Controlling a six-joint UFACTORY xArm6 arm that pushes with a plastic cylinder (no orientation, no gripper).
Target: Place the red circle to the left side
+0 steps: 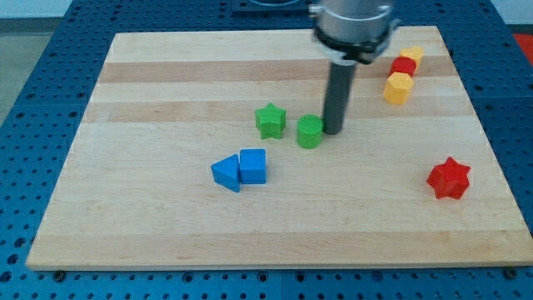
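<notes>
No jaws here: my tip touches the green cylinder's right side. The red circle sits top right, between yellow blocks, on the wooden board.

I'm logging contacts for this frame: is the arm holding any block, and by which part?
Nothing is held. My tip only stands beside the green block, at its right edge; contact cannot be told.

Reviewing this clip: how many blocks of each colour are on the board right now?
Green: 2, a star and a rounded block touching my tip
Blue: 2, a triangle and a cube-like block
Red: 2, a star and a circle
Yellow: 2, and
Total: 8
</notes>
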